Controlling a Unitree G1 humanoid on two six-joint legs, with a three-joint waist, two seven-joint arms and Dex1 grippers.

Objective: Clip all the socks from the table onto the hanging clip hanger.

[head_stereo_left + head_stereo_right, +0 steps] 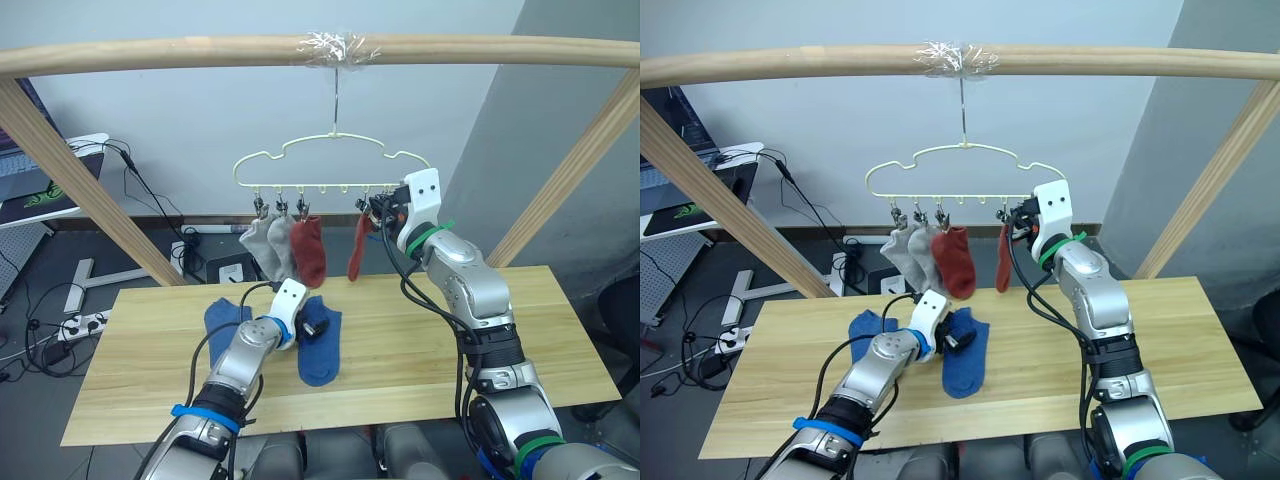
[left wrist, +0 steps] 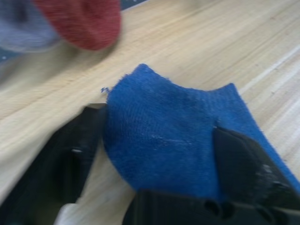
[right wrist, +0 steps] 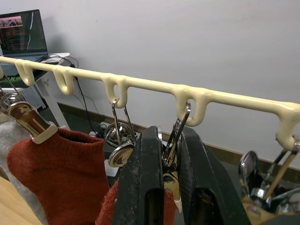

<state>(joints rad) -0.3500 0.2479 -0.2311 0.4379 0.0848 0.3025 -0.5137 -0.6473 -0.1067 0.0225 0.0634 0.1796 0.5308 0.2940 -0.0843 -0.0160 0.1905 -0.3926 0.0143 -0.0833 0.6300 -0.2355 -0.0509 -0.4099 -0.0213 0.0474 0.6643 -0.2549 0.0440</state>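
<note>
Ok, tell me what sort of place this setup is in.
Probably a lab or office test space, not a home laundry: a laptop on a side desk, a power strip and loose cables on the floor, and a clip hanger taped to a wooden pole frame.

The hanger (image 1: 333, 165) hangs by its hook from the pole (image 1: 320, 52). Two grey socks (image 1: 270, 246) and a red sock (image 1: 309, 249) hang clipped side by side; another red sock (image 1: 357, 246) hangs further right. The right gripper (image 1: 379, 211) is up at that sock's clip (fingers hard to make out). On the table (image 1: 420, 345), the left gripper (image 1: 314, 329) rests on a blue sock (image 1: 321, 353); a second blue sock (image 1: 223, 322) lies just left.
</note>
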